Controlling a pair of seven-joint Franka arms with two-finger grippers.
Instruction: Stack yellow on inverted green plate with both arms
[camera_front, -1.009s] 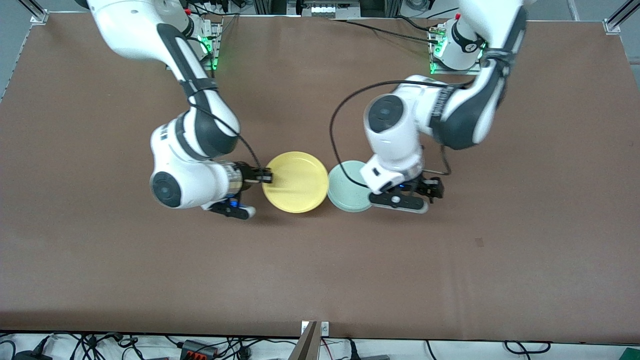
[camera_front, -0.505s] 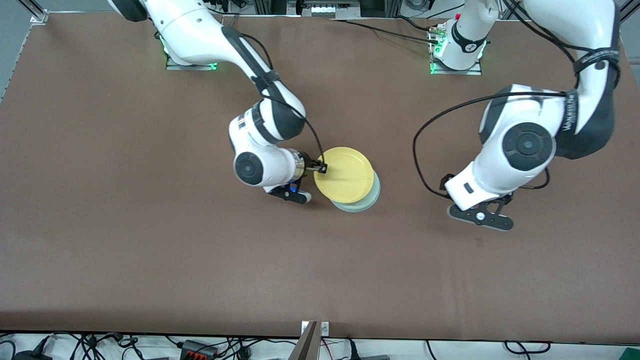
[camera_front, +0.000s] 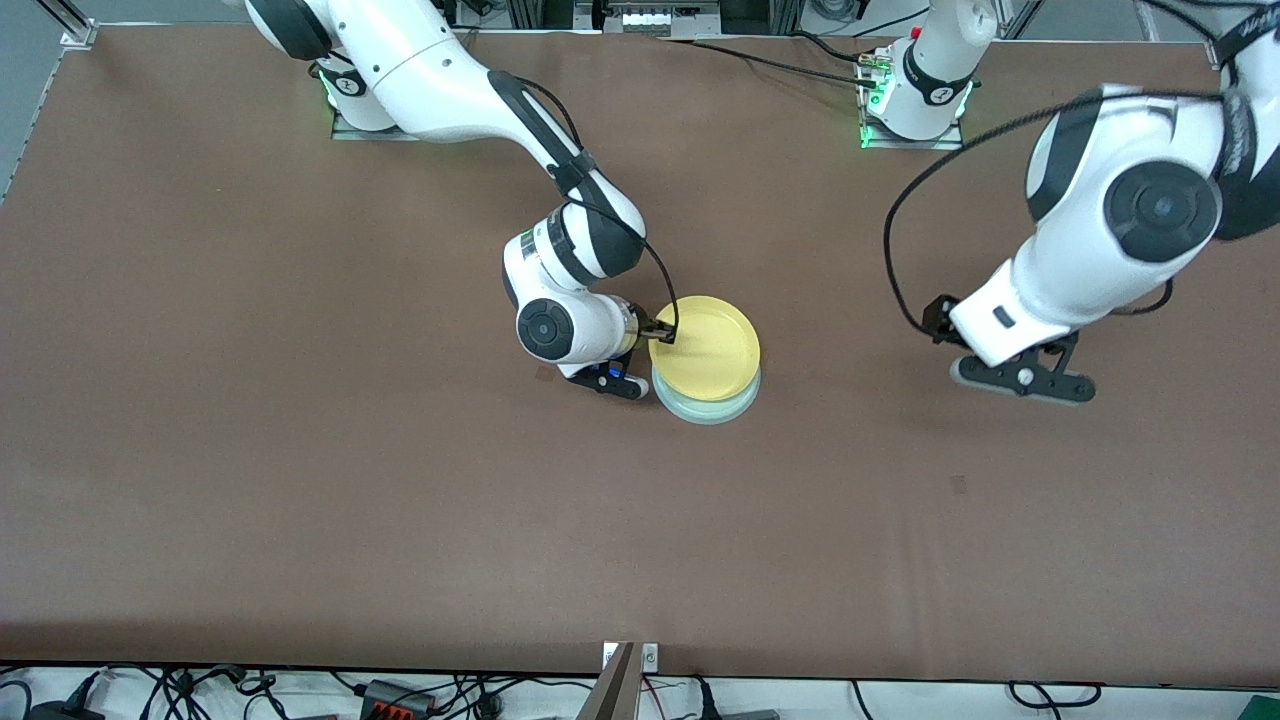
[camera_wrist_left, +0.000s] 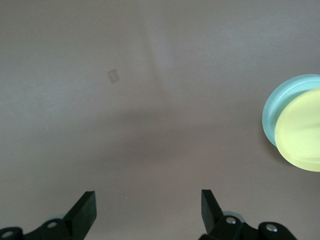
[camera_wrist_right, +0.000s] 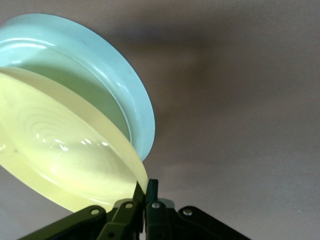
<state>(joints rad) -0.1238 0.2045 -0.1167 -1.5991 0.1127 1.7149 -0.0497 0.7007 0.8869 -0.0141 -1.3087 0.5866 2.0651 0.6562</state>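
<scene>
The yellow plate (camera_front: 708, 345) is over the pale green plate (camera_front: 705, 412), covering most of it; only the green rim nearer the front camera shows. My right gripper (camera_front: 662, 335) is shut on the yellow plate's rim at the right arm's side. In the right wrist view the yellow plate (camera_wrist_right: 65, 160) is pinched at its edge by that gripper (camera_wrist_right: 146, 187), with the green plate (camera_wrist_right: 100, 60) close under it. My left gripper (camera_wrist_left: 148, 200) is open and empty, up over bare table toward the left arm's end (camera_front: 1020, 378). Both plates show in its view: green (camera_wrist_left: 280, 100), yellow (camera_wrist_left: 302, 135).
The brown table (camera_front: 300, 500) has no other loose objects. The two arm bases stand at the edge farthest from the front camera. Cables lie along the table's near edge.
My right gripper has carried the yellow plate from beside the green plate to over it. My left gripper has left the green plate and moved up and away toward its own end.
</scene>
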